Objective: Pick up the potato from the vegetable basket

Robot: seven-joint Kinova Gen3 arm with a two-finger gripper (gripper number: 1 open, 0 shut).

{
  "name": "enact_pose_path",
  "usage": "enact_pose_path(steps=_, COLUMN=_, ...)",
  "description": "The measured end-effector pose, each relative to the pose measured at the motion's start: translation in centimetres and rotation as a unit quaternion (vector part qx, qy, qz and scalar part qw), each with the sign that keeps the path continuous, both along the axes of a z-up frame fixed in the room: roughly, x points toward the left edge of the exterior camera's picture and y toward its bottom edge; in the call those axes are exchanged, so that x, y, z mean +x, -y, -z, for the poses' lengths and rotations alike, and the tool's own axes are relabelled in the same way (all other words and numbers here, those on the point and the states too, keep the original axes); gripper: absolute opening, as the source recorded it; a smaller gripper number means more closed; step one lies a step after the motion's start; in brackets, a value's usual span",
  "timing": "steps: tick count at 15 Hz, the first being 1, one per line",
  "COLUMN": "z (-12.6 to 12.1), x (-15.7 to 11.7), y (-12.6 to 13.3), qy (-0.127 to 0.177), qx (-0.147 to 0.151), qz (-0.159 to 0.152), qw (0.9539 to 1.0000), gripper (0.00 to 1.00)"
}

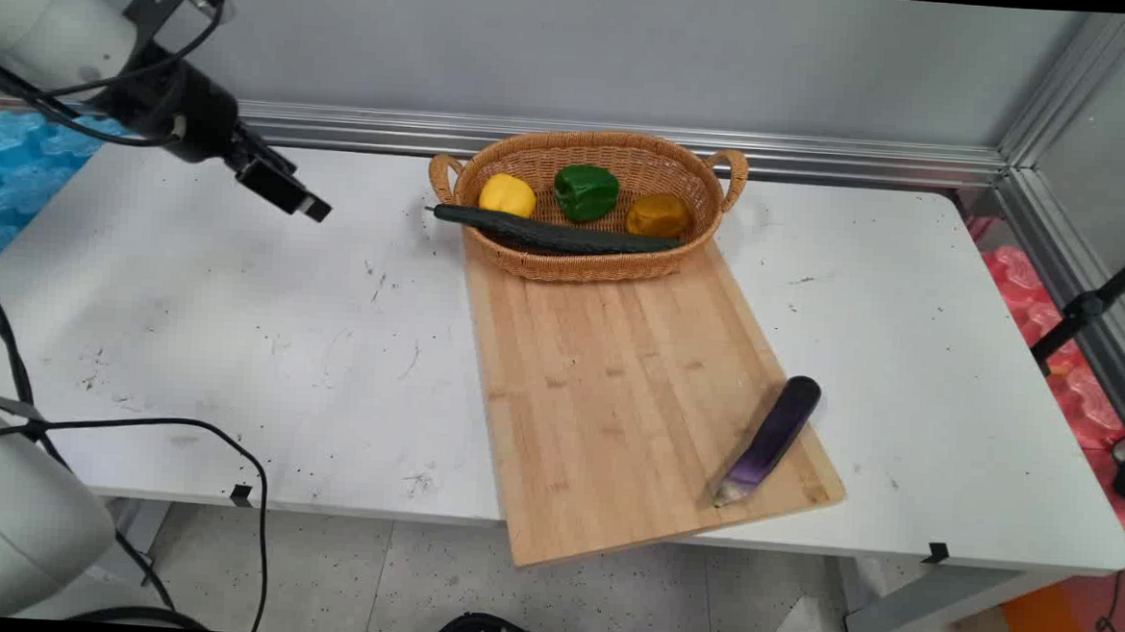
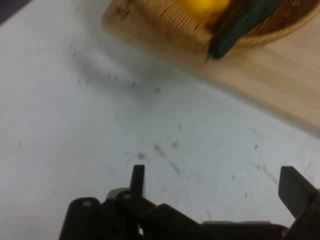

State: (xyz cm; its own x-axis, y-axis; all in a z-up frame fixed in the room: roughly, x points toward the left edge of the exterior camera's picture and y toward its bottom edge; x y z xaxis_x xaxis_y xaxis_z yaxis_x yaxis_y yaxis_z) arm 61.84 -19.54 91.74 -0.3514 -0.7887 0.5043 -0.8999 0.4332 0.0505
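Note:
My gripper (image 1: 299, 200) hangs above the table's far left part, open and holding nothing. In the hand view its two fingers stand wide apart over bare table, gripper (image 2: 215, 180). Nearest to it is the wicker basket (image 1: 702, 229), whose corner shows at the top of the hand view, basket (image 2: 165, 20). The basket holds a yellow pepper (image 1: 507, 196), a green pepper (image 1: 585, 192), an orange pepper (image 1: 659, 216) and a long dark cucumber (image 1: 552, 233) whose tip sticks out over the rim, cucumber (image 2: 240, 25). A purple eggplant (image 1: 771, 439) lies on the wooden cutting board (image 1: 616, 396).
The cutting board overhangs the table's (image 1: 234, 337) near edge. Black cables hang at the left. An aluminium rail (image 1: 821, 156) runs along the back wall, and a frame post stands at the right.

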Motion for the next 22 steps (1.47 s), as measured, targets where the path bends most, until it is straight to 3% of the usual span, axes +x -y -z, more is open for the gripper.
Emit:
enact_pose_path(steps=5, z=-1.5, x=-3.2, y=3.5, qy=0.012, qx=-0.038, qz=0.082, qw=0.9958, gripper=1.00)
enact_pose_path(steps=10, z=-2.0, x=-6.8, y=8.2, qy=0.012, qx=-0.069, qz=0.133, qw=0.9886, gripper=1.00)
enact_pose_path(steps=22, z=0.7, x=-16.1, y=18.6, qy=-0.006, qx=-0.096, qz=0.178, qw=0.9792, gripper=1.00)
